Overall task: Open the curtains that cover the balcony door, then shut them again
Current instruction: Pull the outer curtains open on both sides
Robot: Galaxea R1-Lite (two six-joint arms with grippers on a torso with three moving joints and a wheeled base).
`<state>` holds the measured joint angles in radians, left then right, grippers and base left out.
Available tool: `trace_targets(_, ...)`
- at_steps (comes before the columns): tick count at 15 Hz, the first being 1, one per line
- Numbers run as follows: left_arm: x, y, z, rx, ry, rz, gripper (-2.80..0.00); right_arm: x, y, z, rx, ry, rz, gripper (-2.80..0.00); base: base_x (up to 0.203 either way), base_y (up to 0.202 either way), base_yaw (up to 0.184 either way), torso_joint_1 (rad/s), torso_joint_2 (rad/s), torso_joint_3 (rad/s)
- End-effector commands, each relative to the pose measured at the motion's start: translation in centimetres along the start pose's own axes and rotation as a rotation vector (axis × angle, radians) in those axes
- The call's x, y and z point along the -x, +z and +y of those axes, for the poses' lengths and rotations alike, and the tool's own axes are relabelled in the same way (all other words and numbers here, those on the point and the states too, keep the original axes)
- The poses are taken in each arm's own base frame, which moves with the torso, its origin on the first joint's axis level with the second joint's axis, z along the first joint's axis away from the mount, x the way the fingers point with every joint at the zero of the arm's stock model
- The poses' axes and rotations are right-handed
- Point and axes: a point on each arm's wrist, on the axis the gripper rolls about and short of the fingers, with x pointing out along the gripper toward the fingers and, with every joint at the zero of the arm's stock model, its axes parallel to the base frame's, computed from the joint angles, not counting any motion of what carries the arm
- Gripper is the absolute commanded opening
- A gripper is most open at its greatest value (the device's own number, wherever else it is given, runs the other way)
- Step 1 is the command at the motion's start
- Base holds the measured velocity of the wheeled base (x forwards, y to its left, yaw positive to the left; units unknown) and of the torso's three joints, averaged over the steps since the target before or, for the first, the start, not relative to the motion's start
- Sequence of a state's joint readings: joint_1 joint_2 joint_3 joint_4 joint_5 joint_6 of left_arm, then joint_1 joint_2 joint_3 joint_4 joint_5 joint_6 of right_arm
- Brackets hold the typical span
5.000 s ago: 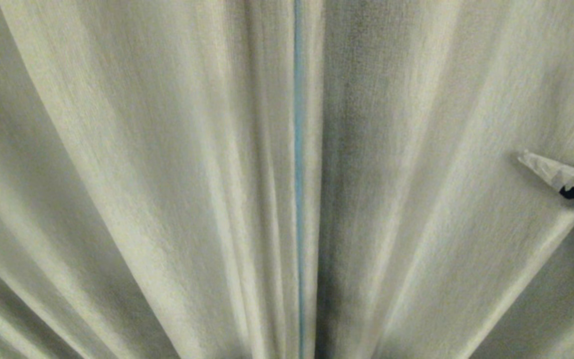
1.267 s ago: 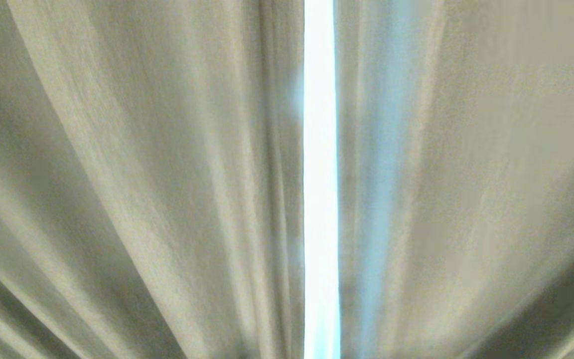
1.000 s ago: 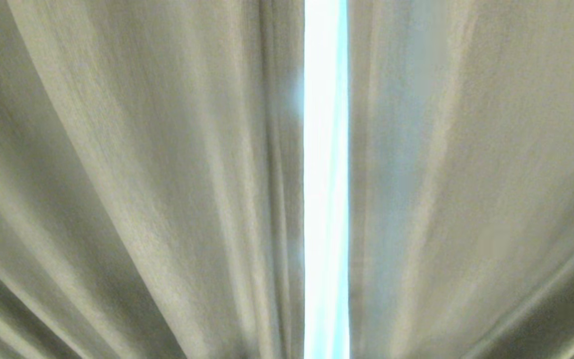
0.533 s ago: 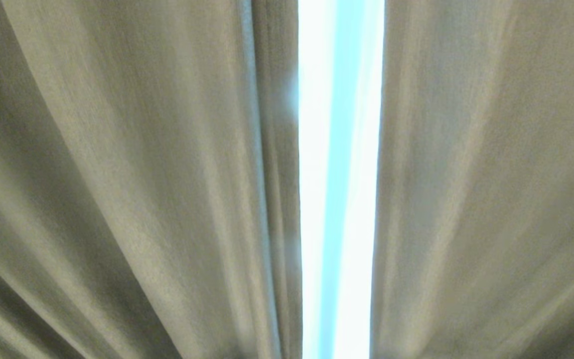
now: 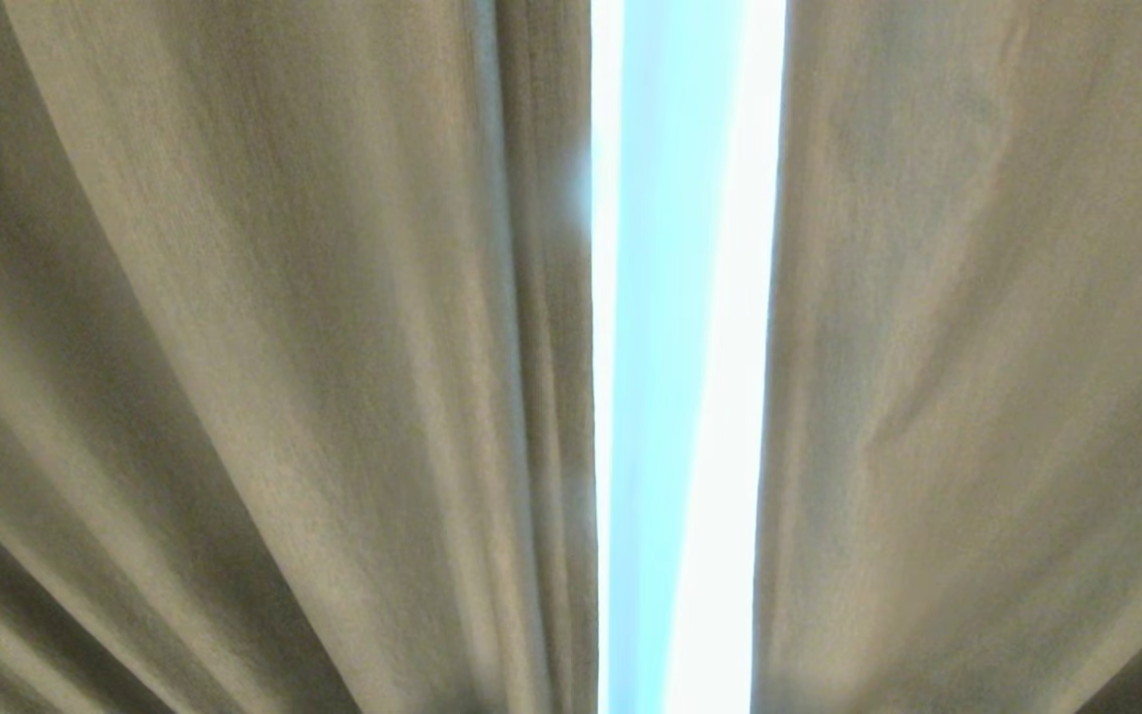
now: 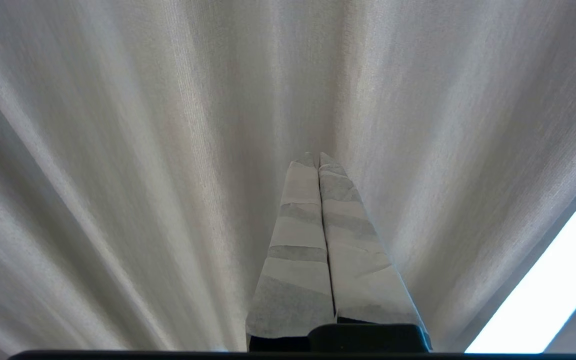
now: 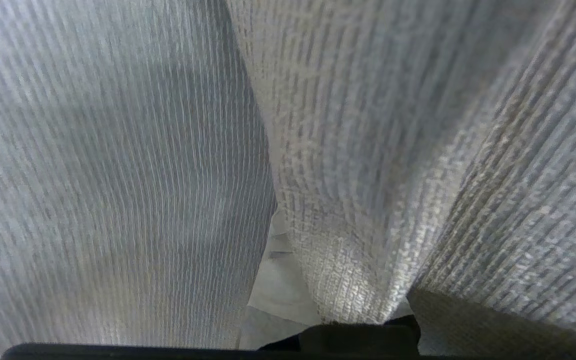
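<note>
Curtains [image 5: 234, 347] parted by bright gap [image 5: 685, 357]

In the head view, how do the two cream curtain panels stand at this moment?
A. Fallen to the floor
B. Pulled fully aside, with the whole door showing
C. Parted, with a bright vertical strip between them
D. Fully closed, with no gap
C: a bright strip runs from top to bottom between the left curtain panel and the right curtain panel.

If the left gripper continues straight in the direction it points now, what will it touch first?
Most likely the thick cream-beige pleated curtain. The shut left gripper points straight at its folds, with nothing visible between; how far apart they are is unclear.
</note>
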<state>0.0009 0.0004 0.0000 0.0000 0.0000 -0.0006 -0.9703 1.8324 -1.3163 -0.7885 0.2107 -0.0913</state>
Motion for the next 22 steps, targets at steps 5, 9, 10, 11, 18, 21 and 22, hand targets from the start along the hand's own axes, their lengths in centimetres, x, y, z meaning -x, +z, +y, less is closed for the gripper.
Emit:
trace_targets(5,0.0,0.0,0.0,0.001,0.001,0.0,-2.8,-0.7,-1.5,-1.1,0.005,-0.019,0.026,-2.8,0.0,0.0,0.0,0.0,0.0,0.0)
trace_targets(9,0.0,0.0,0.0,0.001,0.001,0.0,-2.8,-1.1,-1.9,-1.8,0.008,-0.034,0.028,-2.8,0.0,0.0,0.0,0.0,0.0,0.0)
trace_targets(10,0.0,0.0,0.0,0.001,0.0,0.0,-2.8,-1.1,-2.0,-2.0,0.008,-0.037,0.03,-2.8,0.0,0.0,0.0,0.0,0.0,0.0)
trace_targets(11,0.0,0.0,0.0,-0.001,0.001,0.0,-2.8,-1.1,-2.2,-2.1,0.008,-0.034,0.032,-2.8,0.0,0.0,0.0,0.0,0.0,0.0)
trace_targets(18,0.0,0.0,0.0,0.001,0.001,0.0,-2.8,-0.7,-1.3,-2.2,0.015,0.001,0.012,-2.8,0.0,0.0,0.0,0.0,0.0,0.0)
trace_targets(21,0.0,0.0,0.0,0.001,0.001,0.0,-2.8,0.1,0.3,-1.8,0.026,0.099,-0.027,-2.8,0.0,0.0,0.0,0.0,0.0,0.0)
trace_targets(22,0.0,0.0,0.0,0.001,0.0,0.0,-2.8,0.5,0.8,-1.6,0.027,0.123,-0.035,-2.8,0.0,0.0,0.0,0.0,0.0,0.0)
